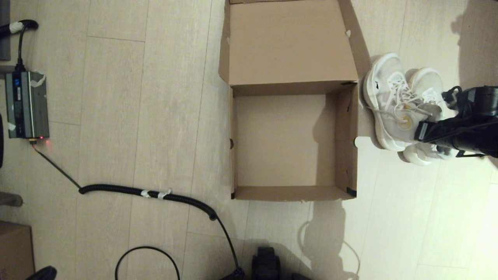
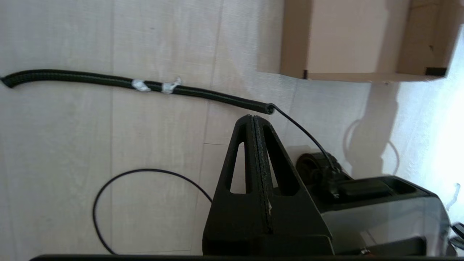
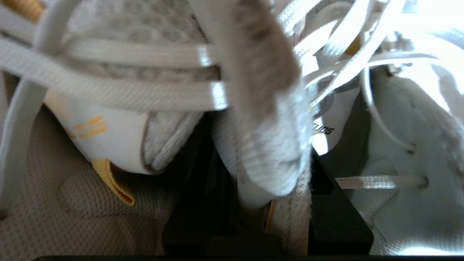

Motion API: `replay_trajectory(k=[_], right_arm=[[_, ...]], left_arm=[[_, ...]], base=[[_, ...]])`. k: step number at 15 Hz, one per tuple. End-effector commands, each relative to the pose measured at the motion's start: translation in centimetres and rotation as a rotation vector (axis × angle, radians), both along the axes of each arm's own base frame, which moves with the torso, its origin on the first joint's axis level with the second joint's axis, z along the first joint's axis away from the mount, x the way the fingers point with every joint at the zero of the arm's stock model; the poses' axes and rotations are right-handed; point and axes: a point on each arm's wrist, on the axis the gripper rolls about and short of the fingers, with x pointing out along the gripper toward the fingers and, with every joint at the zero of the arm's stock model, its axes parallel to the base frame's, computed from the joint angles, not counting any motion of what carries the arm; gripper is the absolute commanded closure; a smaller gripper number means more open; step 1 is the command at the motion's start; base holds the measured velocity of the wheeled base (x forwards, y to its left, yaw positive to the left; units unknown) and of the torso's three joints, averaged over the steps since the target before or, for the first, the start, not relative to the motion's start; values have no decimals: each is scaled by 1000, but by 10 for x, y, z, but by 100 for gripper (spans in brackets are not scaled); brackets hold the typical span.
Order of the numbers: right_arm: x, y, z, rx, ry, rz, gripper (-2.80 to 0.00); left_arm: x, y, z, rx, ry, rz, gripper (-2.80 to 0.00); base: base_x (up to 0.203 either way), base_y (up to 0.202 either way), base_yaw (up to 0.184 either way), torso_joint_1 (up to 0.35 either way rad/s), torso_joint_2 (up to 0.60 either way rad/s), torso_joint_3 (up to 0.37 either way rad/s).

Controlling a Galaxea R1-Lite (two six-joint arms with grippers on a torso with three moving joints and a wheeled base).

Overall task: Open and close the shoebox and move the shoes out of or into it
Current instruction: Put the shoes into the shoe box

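Floorboards [image 1: 116, 116] of pale wood-look plank run under everything here, and the shoebox [image 1: 291, 140] sits on them with its lid thrown back flat on the far side, its inside bare cardboard. Just beside the shoebox's right wall stand the shoes [image 1: 393, 105], pressed together side by side on the floor, one touching or nearly touching that wall. The right gripper [image 3: 268, 203] has reached in from the side of the shoes away from the shoebox, and the wrist view shows its dark fingers clamped on the adjoining collars of the shoes, mesh and laces crowding round them. The left gripper [image 2: 257, 159] hangs near the robot's base, on the near side of the shoebox, its two fingers pressed together with nothing between them. To the left of the shoebox a black ribbed cable [image 1: 148, 192] with pale tape wraps curves across the planks, leading off to a grey power unit [image 1: 26, 105] well apart from the shoebox, a small red light glowing at its near end. Another brown carton [image 1: 15, 249] shows at the near left edge.
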Motion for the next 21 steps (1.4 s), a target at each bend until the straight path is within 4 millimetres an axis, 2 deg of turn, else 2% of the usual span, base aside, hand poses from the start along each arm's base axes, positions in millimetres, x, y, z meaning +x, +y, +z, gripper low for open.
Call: replay_trajectory(k=[1, 4, 6, 10, 12, 13, 17, 21], right_arm=[[-22, 4, 35, -16, -63, -4, 0], [-72, 15, 79, -20, -85, -4, 0], [-108, 25, 99, -12, -87, 17, 0], [-171, 43, 122, -14, -119, 45, 0], [-201, 54, 125, 4, -106, 90, 0], [-208, 63, 120, 18, -84, 144, 0], [-207, 94, 106, 32, -27, 285, 0], [-202, 147, 106, -12, -46, 442, 0]], left_arm=[[-1, -1, -1, -1, -5, -15, 0], [1, -1, -1, -4, 8, -30, 0], [2, -1, -1, -6, 19, -42, 0], [2, -1, -8, -10, 38, -45, 0], [3, 0, -11, -11, 52, -43, 0], [4, 0, -11, -11, 55, -42, 0], [3, 0, -13, -13, 60, -42, 0], [4, 0, -14, -14, 65, -40, 0]], base=[[0, 0, 0, 0, 0, 0], [0, 0, 0, 0, 0, 0], [0, 0, 0, 0, 0, 0], [0, 0, 0, 0, 0, 0], [0, 0, 0, 0, 0, 0], [0, 0, 0, 0, 0, 0], [0, 0, 0, 0, 0, 0], [0, 0, 0, 0, 0, 0]])
